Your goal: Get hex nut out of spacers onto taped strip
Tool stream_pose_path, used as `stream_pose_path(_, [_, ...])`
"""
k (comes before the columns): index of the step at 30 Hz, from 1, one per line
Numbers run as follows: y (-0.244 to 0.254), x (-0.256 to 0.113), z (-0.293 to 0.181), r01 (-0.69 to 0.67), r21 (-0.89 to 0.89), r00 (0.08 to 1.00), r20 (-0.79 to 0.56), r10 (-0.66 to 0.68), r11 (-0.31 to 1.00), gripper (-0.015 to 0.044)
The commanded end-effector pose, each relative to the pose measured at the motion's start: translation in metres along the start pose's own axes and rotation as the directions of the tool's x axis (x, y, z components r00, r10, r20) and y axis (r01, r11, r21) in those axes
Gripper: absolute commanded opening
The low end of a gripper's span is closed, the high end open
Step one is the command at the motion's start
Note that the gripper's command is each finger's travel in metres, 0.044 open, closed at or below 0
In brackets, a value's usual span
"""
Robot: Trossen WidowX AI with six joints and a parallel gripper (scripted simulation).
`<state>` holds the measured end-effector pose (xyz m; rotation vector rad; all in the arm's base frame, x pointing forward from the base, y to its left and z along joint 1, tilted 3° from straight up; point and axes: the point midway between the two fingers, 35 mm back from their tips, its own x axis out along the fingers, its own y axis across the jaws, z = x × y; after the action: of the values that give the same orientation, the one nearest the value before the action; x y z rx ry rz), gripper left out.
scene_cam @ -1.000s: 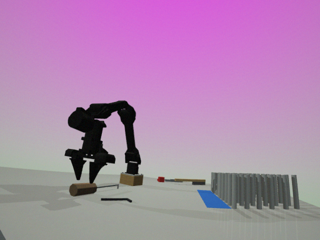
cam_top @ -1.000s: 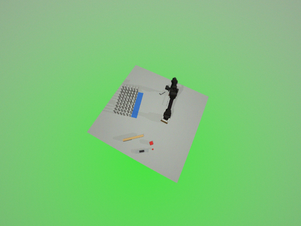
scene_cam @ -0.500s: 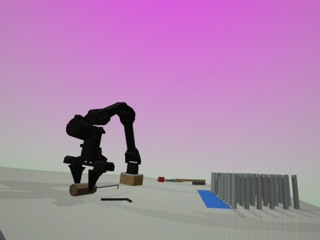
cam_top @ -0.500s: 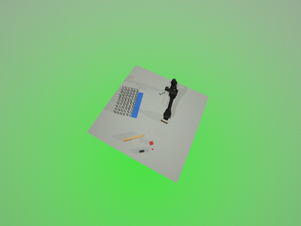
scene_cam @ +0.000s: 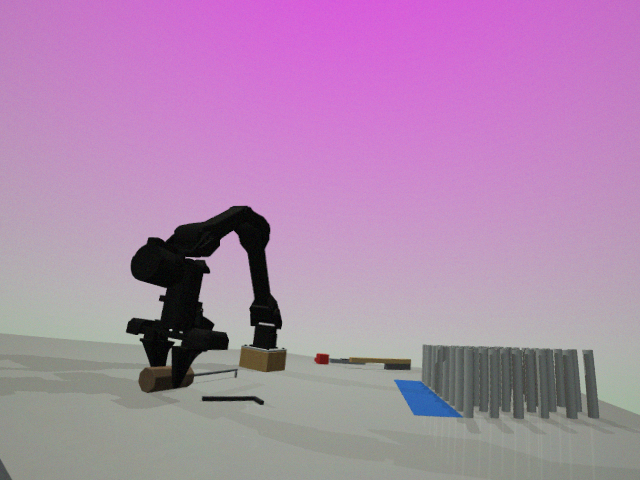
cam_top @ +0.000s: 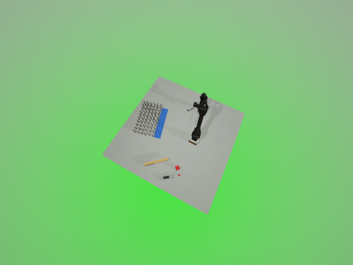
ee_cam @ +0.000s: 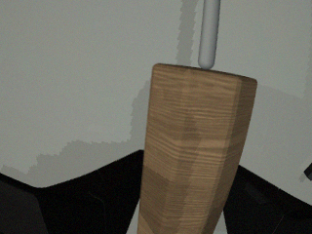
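A hook tool with a wooden handle (scene_cam: 152, 380) (ee_cam: 195, 112) and a thin grey rod lies on the table; the rod ends in a small downturned tip in the exterior view. My gripper (scene_cam: 171, 376) (ee_cam: 184, 164) is low over it, shut on the handle with one finger on each side. A black bent key (scene_cam: 230, 398) (cam_top: 190, 109) lies beside it. The grey metal spacers (cam_top: 148, 118) (scene_cam: 467, 382) stand in rows at the right side in the exterior view, with the blue taped strip (cam_top: 161, 122) (scene_cam: 423, 397) along their front. The hex nut cannot be made out among them.
A long wooden stick (cam_top: 156, 162) (scene_cam: 379, 360), a red cube (cam_top: 177, 168) (scene_cam: 322, 358), a pale flat item with a dark block (cam_top: 166, 177) and a tiny red piece (cam_top: 178, 175) lie beyond the arm's base block (scene_cam: 262, 359), away from the gripper.
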<state>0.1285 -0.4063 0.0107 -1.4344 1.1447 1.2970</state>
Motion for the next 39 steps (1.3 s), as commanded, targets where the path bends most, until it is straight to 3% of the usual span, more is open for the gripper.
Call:
stream_pose_path(1, [0.000,0.001,0.000,-0.003,-0.002,1.000,-0.002,0.003,1.000,0.0128])
stream_pose_path(6, [0.000,-0.029,-0.002,-0.002,-0.001,1.000,-0.001,0.002,1.000,0.0000])
stream_pose_path(10, [0.000,-0.059,0.000,0.000,0.000,1.000,0.000,0.000,1.000,0.0000])
stream_pose_path(17, [0.000,-0.060,0.000,0.000,0.023,1.000,0.000,0.000,1.000,0.0000])
stream_pose_path(28, [0.000,-0.060,0.000,0.000,0.388,1.000,0.000,0.000,0.922,0.0000])
stream_pose_path(39, [0.000,-0.059,0.000,0.000,0.703,1.000,0.000,0.000,0.711,0.0000])
